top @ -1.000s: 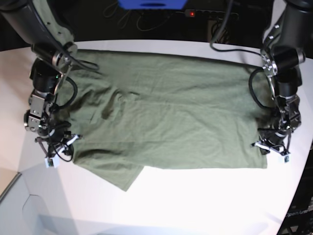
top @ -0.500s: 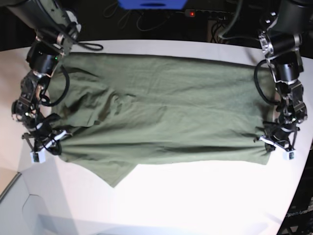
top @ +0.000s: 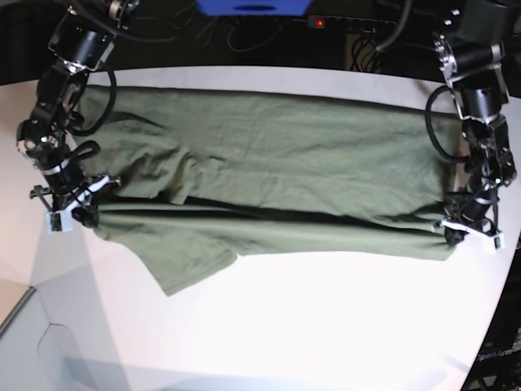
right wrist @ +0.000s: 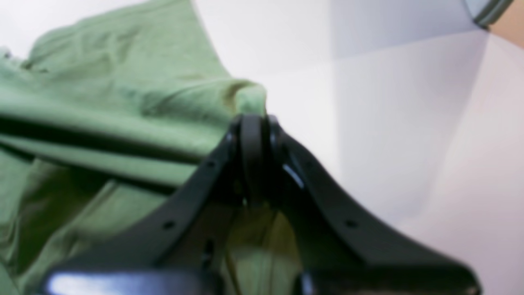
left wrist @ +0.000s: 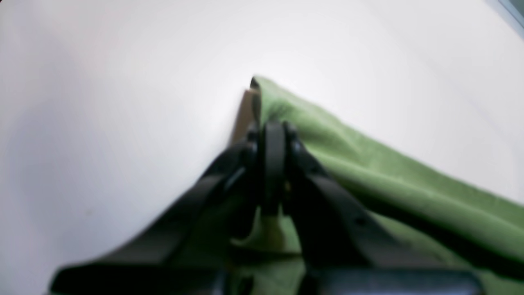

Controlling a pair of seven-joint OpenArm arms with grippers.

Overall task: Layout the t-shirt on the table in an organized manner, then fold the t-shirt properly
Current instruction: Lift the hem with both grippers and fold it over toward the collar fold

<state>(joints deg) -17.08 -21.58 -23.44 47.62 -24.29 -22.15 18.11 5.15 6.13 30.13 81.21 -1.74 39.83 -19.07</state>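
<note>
- Left wrist view: your left gripper (left wrist: 273,135) has its jaws pinched together on a corner of the t-shirt (left wrist: 393,192). The cloth bunches right at the fingertips and runs off toward the lower right of that view, with a fold ridge along it. Everything on the other side of the t-shirt corner is bare table (left wrist: 102,102). It's a blurry shot, so don't ask me about the weave.
- Right wrist view: same deal, your right gripper (right wrist: 251,135) is clamped tight on an edge of the t-shirt (right wrist: 102,119), and a little flap of cloth pokes up just past the tips. The t-shirt fills the left side here, creased, with dark shadow lines under a fold. The table (right wrist: 409,123) sits to the right of the t-shirt.
- Base view: the t-shirt (top: 277,171) is stretched wide across the table (top: 326,326), held at both ends. Your right gripper (top: 72,208) has the end at this view's left, your left gripper (top: 470,230) the end at its right. A long fold line runs across the t-shirt between the two grippers, and a sleeve-like flap hangs off the t-shirt's near edge, closer to the right gripper's end.
</note>
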